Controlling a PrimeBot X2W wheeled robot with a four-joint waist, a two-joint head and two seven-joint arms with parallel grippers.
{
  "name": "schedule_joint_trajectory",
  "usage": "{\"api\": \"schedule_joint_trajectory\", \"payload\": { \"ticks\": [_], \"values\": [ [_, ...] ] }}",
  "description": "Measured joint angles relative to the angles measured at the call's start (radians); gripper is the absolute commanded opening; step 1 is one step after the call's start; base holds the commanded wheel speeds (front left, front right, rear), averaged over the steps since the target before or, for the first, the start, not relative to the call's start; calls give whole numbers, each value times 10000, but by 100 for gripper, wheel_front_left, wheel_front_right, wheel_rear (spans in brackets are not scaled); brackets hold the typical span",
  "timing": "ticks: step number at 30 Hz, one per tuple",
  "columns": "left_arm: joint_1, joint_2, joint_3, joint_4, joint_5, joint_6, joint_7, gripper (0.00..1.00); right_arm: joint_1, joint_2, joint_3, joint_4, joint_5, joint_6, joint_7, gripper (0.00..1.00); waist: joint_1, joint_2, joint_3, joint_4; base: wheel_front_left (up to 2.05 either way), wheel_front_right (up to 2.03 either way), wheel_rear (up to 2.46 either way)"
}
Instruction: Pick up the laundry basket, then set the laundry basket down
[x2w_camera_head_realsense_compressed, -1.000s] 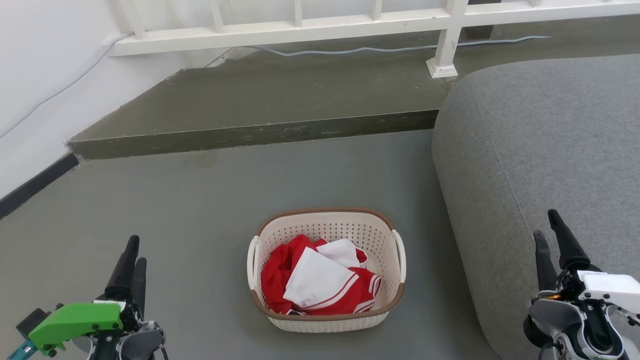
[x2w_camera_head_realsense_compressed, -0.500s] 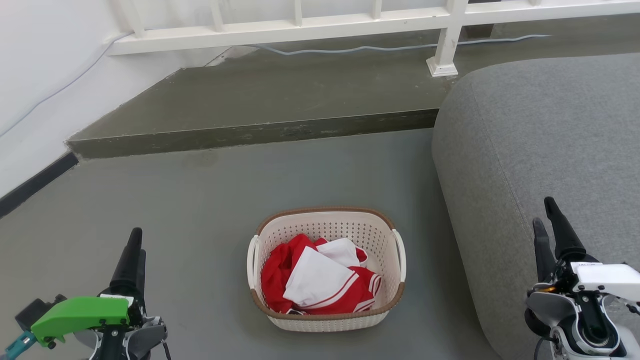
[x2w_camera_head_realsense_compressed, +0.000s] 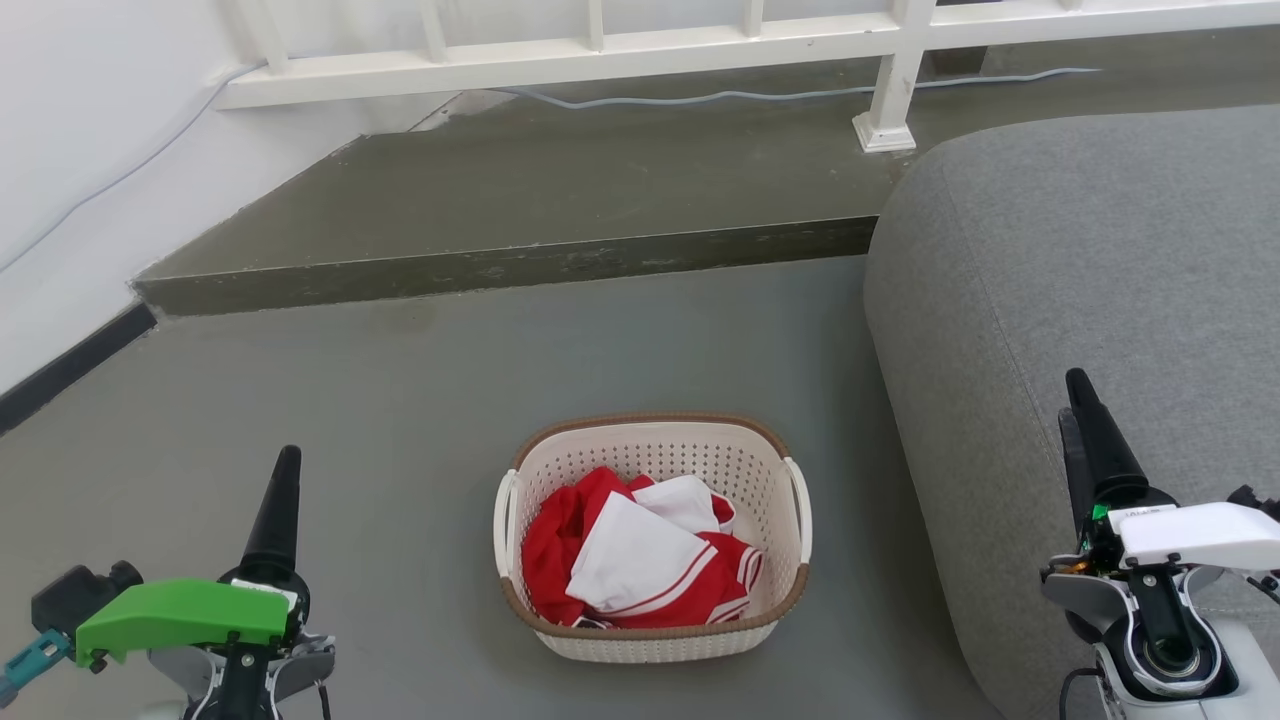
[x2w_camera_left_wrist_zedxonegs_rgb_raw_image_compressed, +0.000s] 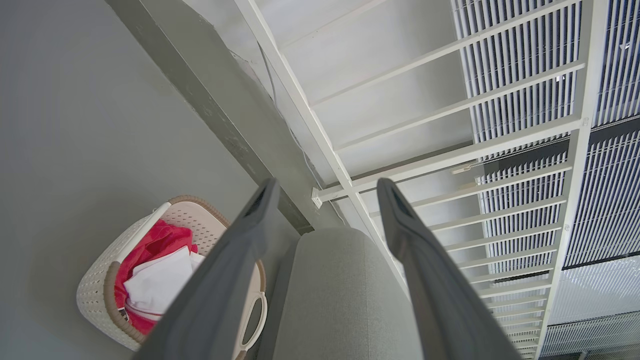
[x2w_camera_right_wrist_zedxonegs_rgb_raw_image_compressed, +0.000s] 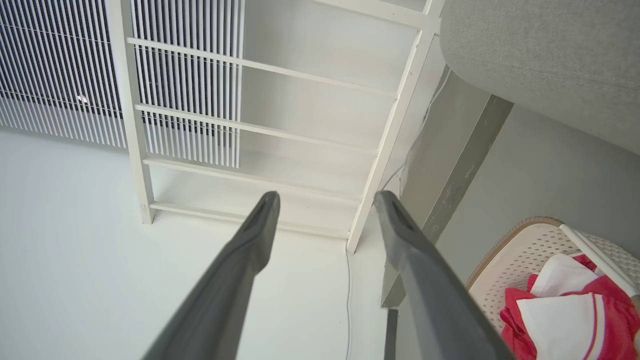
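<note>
Laundry basket (x2w_camera_head_realsense_compressed: 660, 455) sits on the floor (x2w_camera_head_realsense_compressed: 400, 400), grey sofa (x2w_camera_head_realsense_compressed: 1050, 250) just to its right, with the left gripper (x2w_camera_head_realsense_compressed: 286, 462) and right gripper (x2w_camera_head_realsense_compressed: 1072, 396) flanking it well apart, fingers spread and empty, probably lining up for its side handles (x2w_camera_head_realsense_compressed: 503, 512).

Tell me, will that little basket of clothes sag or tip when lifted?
Probably stiff: the laundry basket looks like moulded perforated plastic. Likely light, holding only a few red and white clothes. Lifted by one handle alone, it would probably tilt.
</note>
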Motion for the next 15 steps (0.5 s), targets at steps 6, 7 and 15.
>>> {"api": "schedule_joint_trajectory", "payload": {
  "ticks": [6, 7, 15],
  "values": [
    [-26, 100, -56, -59, 1009, 0, -203, 100, -20, -278, 349, -100, -876, 0, -190, 100, 0, 0, -8, -3, 0, 0, 0],
    [-34, 125, -59, -67, 1254, 0, -217, 100, -33, -330, 412, -102, -1041, 0, -244, 100, 0, 0, -10, -3, 0, 0, 0],
    [-83, 190, -293, -190, 2685, 107, -481, 100, -128, -579, 752, -115, -2364, 2, -518, 100, 0, 0, -23, 1, 0, 0, 0]
  ]
}}
